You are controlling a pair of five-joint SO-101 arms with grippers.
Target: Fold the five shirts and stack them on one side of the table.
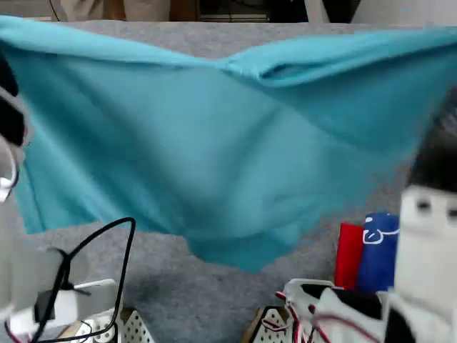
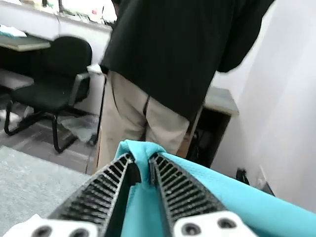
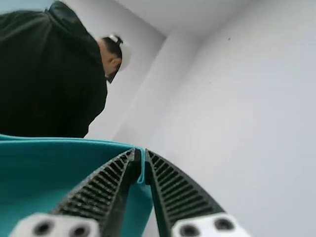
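A teal shirt [image 1: 214,150] hangs spread wide in the air above the grey table [image 1: 171,286], stretched between both arms. My left gripper [image 2: 143,165] is shut on a bunched corner of the teal shirt [image 2: 143,197], its black ribbed fingers [image 2: 111,185] pinching the cloth. My right gripper [image 3: 139,160] is shut on the thin edge of the teal shirt [image 3: 44,177] at the other end. In the high view the shirt's lower hem sags near the middle, and one arm [image 1: 428,236] stands at the right edge, another [image 1: 11,143] at the left edge.
A red and a blue folded item [image 1: 368,257] lie at the table's near right. A black cable [image 1: 107,250] loops over the near left by an arm base [image 1: 64,307]. A person in a black top [image 2: 173,54] stands beyond the table's far edge.
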